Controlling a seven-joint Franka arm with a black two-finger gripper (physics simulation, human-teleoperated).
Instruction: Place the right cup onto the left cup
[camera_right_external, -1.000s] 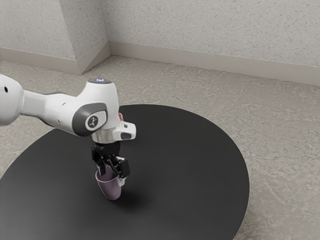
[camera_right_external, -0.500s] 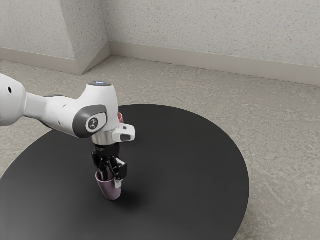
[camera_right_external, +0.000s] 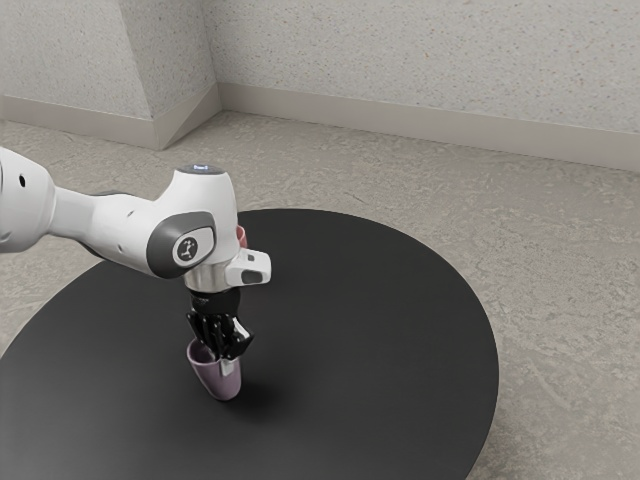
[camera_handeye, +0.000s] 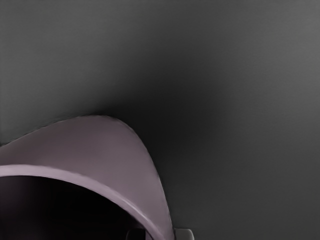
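And here's the claw clamped across one wall of the mauve cup, and that off-centre pinch could let it swing or slip once lifted!

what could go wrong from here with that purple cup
The gripper pinches the purple cup by one side of its rim, so it might pivot or slip when carried. The cup leans, so it could meet the reddish cup crooked. The arm mostly hides that reddish cup in the exterior view, so a bump is possible.
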